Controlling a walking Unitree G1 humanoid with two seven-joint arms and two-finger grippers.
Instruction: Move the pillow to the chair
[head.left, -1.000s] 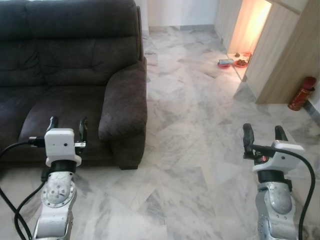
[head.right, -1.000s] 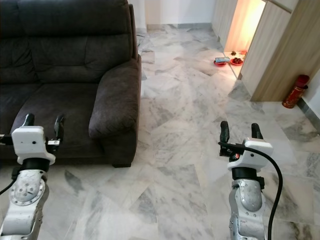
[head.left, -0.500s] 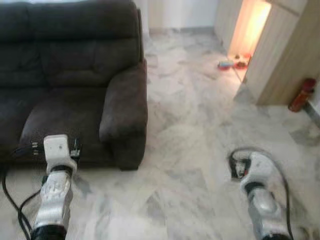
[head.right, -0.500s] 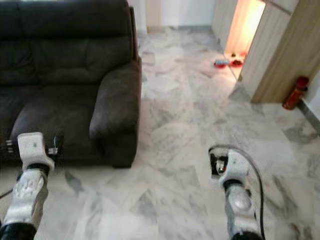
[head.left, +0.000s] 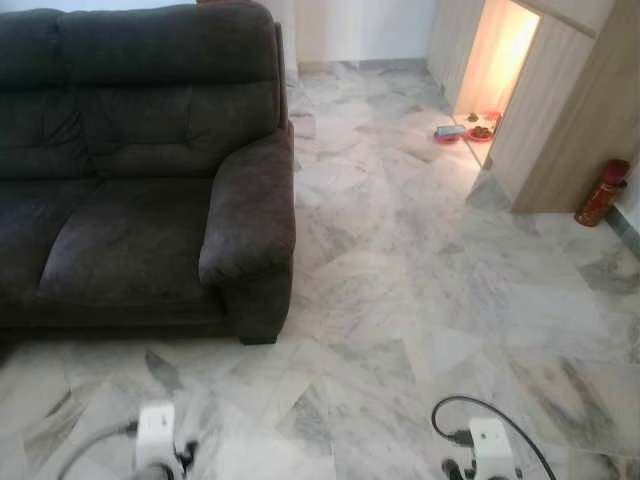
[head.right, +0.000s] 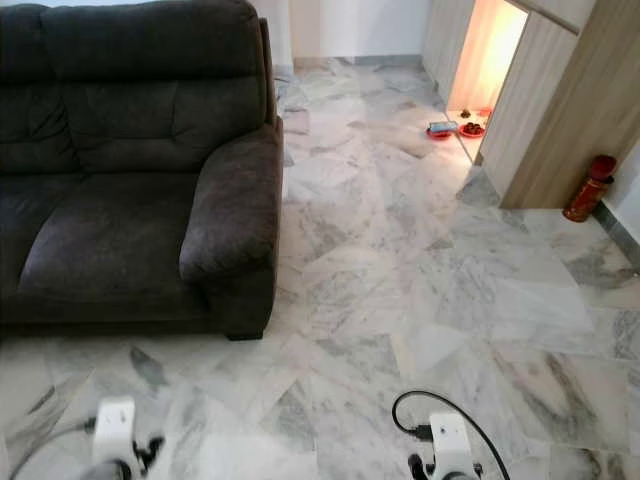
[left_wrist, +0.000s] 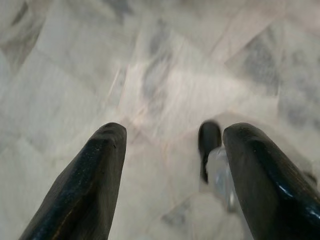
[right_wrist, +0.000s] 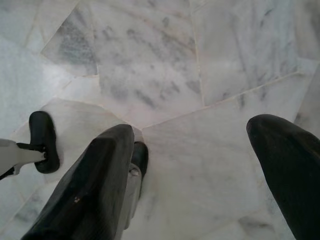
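No pillow can be seen. The dark brown sofa (head.left: 140, 190) stands at the left with bare seat cushions (head.left: 130, 245) and a padded armrest (head.left: 250, 210). Both arms hang low at the bottom edge of the eye views, where the white wrist housings of the left arm (head.left: 155, 445) and the right arm (head.left: 492, 448) poke up. My left gripper (left_wrist: 175, 135) is open, pointing down at the marble floor with nothing between its fingers. My right gripper (right_wrist: 192, 132) is also open and empty above the floor tiles.
Grey-veined marble floor (head.left: 400, 280) stretches to the right of the sofa. A wooden cabinet wall (head.left: 570, 120) stands at the right with a red cylinder (head.left: 603, 188) at its foot. Small bowls (head.left: 465, 130) sit on the floor by a lit opening.
Both arms have dropped from raised in front of me to hanging at the bottom edge. The view has tipped slightly; the sofa now shows unobstructed.
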